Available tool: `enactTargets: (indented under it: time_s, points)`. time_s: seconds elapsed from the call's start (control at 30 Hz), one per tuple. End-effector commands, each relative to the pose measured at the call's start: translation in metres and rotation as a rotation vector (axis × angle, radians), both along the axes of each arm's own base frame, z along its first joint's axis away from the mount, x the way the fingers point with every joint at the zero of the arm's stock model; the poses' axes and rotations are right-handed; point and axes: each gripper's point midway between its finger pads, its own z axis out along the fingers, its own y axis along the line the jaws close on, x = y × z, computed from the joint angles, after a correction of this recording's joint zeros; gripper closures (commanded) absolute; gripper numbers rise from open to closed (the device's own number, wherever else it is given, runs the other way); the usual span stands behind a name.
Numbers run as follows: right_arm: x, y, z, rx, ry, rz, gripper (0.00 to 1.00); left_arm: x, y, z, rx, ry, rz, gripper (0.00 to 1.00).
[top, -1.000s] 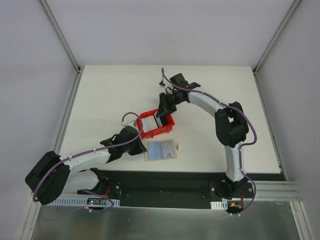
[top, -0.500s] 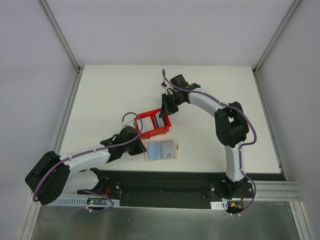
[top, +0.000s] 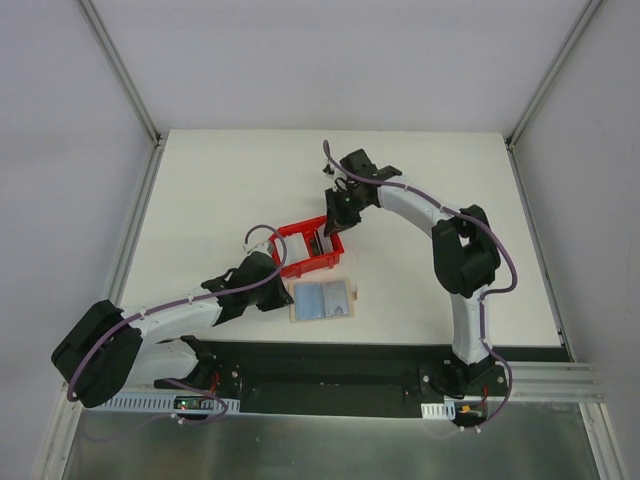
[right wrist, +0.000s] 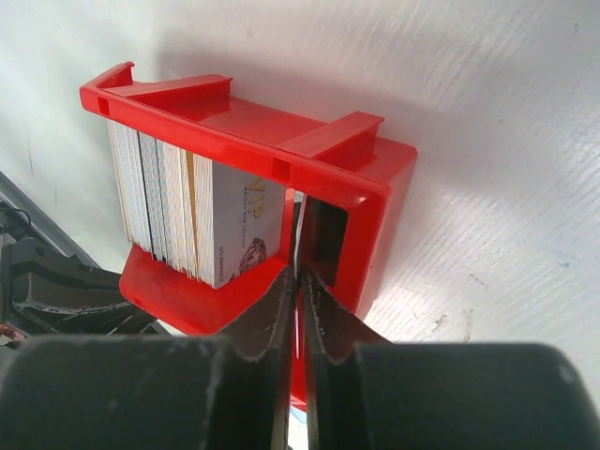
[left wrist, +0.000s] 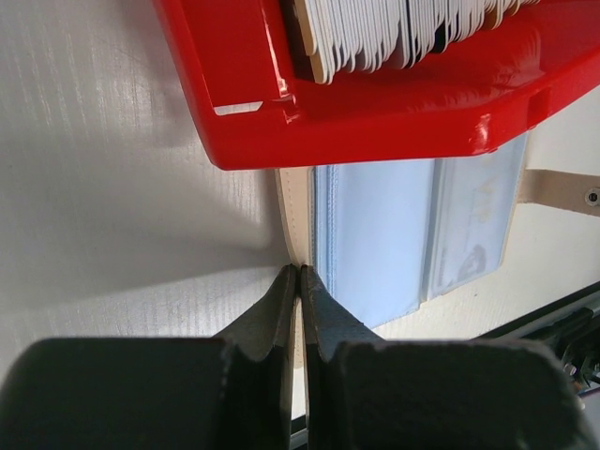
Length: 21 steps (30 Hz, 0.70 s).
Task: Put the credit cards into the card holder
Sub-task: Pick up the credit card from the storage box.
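The card holder [left wrist: 375, 234] lies open and flat on the white table [top: 220, 190], pale blue lining up. Its tan rim shows along the left side and its strap [left wrist: 562, 187] sticks out to the right. Its near edge sits close to the dark strip along the table's front. The left gripper [left wrist: 297, 277] is low on the table with its fingers pressed fully together, and their tips touch the holder's left rim about midway along it. Just beyond the holder stands the red bin [right wrist: 319, 155]. From the left wrist view its near wall overlaps the holder's far edge, but whether the two touch cannot be told. The credit cards [right wrist: 187, 206] stand on edge in a tight stack in the bin's larger compartment, with a whitish printed card facing the divider. The right gripper [right wrist: 299, 277] reaches down over the bin's narrow compartment, beside the divider wall. Its fingers are pinched on the top edge of a single card [right wrist: 297, 220], seen edge-on as a thin pale line running into that slot, with the red walls close on either side. In the overhead view, bare white tabletop spreads left of the bin, beyond it to the far edge, and right of the holder up to the right arm.
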Motion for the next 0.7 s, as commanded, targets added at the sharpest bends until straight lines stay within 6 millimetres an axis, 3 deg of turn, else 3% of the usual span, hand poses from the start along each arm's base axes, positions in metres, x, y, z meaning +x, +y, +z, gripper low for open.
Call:
enactTargets:
  time_s: [0.0,0.13,0.2,0.33,0.67]
  points:
    - [-0.005,0.006,0.001,-0.015,0.0,0.027,0.91,0.009,-0.008,0.012,-0.028,-0.03,-0.014,1.0]
    - [-0.005,0.009,-0.004,-0.046,-0.001,0.032,0.91,0.009,-0.008,0.012,-0.028,-0.031,-0.017,1.0]
    - [-0.005,0.011,-0.006,-0.046,0.005,0.037,0.99,0.009,-0.008,0.012,-0.029,-0.031,-0.018,1.0]
    - [-0.002,0.008,-0.005,-0.07,-0.021,0.026,0.99,0.009,-0.008,0.012,-0.028,-0.032,-0.018,1.0]
    - [0.008,-0.003,0.046,-0.063,-0.176,-0.013,0.99,0.009,-0.007,0.014,-0.034,-0.041,-0.016,1.0]
